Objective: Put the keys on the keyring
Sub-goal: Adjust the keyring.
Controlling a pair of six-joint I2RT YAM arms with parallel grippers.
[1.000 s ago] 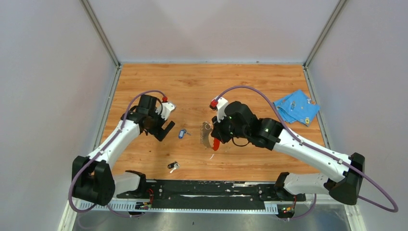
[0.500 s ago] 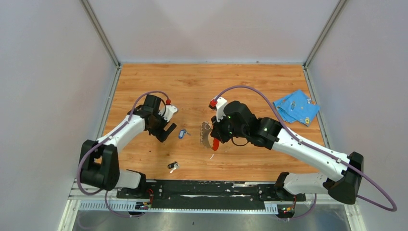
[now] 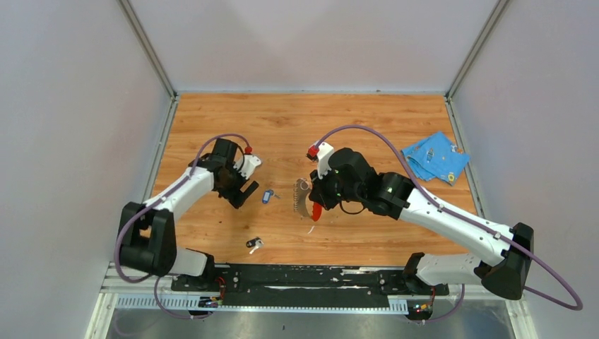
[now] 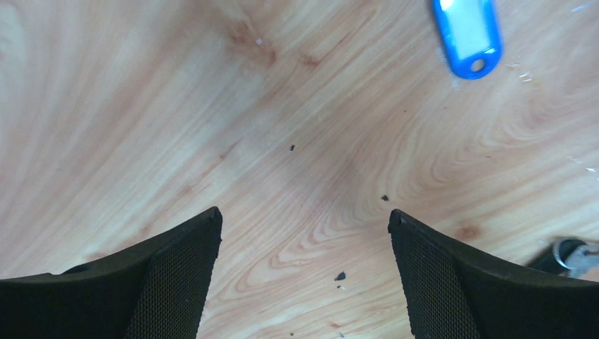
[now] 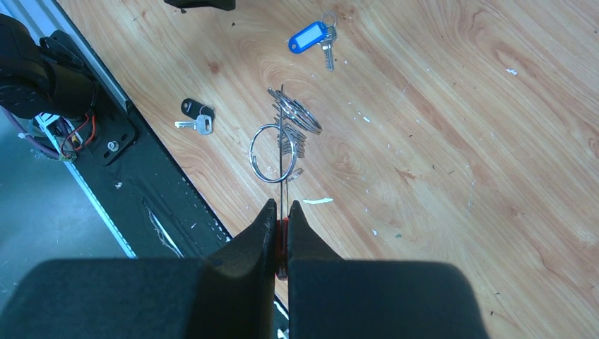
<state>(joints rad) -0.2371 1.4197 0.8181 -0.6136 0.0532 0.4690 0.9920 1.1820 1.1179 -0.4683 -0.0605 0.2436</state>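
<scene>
My right gripper (image 3: 316,205) is shut on the red end of the keyring (image 3: 305,198), holding it above the table; in the right wrist view its metal ring (image 5: 272,152) hangs past my shut fingers (image 5: 281,212). The blue-headed key (image 3: 267,195) lies on the wood left of the keyring and shows in the right wrist view (image 5: 309,37) and the left wrist view (image 4: 467,34). The black-headed key (image 3: 253,244) lies near the front edge, also in the right wrist view (image 5: 193,113). My left gripper (image 3: 245,191) is open and empty, just left of the blue key.
A blue cloth (image 3: 434,157) with small metal parts on it lies at the right edge of the wooden table (image 3: 311,120). A black rail (image 3: 311,275) runs along the front. Grey walls enclose the table on three sides.
My left arm has drawn its elbow in and the left gripper has come down slightly. The right arm and the keyring have stayed put.
</scene>
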